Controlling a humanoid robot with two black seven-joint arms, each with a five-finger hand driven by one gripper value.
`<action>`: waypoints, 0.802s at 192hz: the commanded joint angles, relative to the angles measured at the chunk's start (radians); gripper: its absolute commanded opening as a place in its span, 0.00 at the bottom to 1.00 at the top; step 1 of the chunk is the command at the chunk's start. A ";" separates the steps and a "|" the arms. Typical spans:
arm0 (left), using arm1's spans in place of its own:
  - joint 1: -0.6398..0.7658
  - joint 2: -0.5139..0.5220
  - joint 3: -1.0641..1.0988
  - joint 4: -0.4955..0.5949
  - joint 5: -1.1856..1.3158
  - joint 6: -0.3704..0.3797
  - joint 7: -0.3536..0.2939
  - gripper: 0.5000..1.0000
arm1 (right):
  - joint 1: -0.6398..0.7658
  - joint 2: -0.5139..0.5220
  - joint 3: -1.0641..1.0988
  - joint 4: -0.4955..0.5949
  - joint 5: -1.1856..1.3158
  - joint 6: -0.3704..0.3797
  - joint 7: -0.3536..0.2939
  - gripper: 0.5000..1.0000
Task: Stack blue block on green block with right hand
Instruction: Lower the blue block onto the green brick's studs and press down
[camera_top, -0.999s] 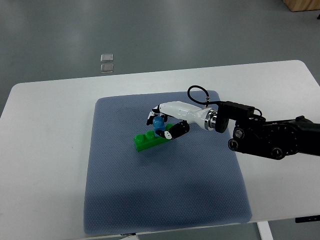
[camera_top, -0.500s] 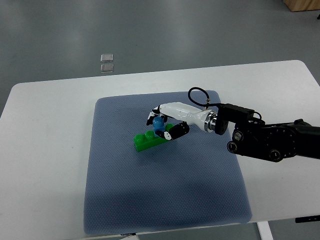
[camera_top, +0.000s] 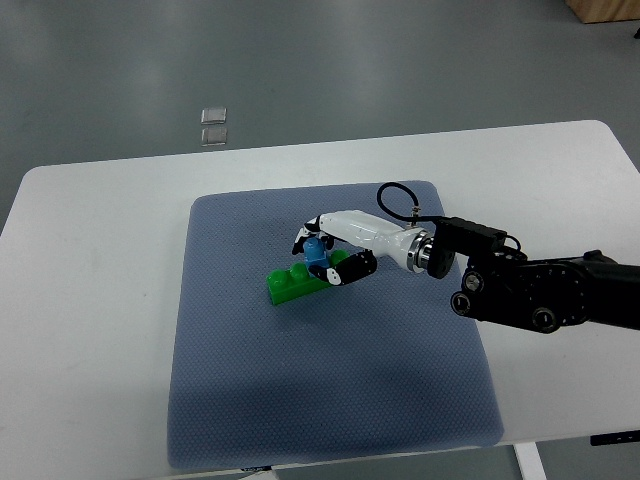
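The right hand (camera_top: 330, 250) reached in from the right edge of the frame to the centre of the blue mat (camera_top: 330, 390), which lay on the white table (camera_top: 90, 290). Its fingers (camera_top: 352, 268) were curled around the blue block (camera_top: 316, 251), gripping it from both sides. The blue block sat over the middle of the green block (camera_top: 292, 282), touching its top surface. The green block lay just left of centre on the mat, angled slightly upward to the right.

Compared with the frame one second earlier, the hand and the blue block were lower and closer to the green block, and the black forearm (camera_top: 540, 295) had shifted downward in the frame. The green block's position was unchanged.
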 joint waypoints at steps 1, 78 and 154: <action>0.001 0.000 -0.001 0.000 0.000 0.001 0.000 1.00 | -0.007 0.003 0.000 -0.006 0.001 -0.010 0.002 0.11; 0.001 0.000 0.000 0.000 0.000 0.001 0.000 1.00 | -0.027 -0.002 0.001 -0.014 0.001 -0.032 0.012 0.11; 0.001 0.000 0.000 0.000 0.000 0.001 0.000 1.00 | -0.034 -0.005 0.050 -0.013 0.012 -0.038 0.014 0.42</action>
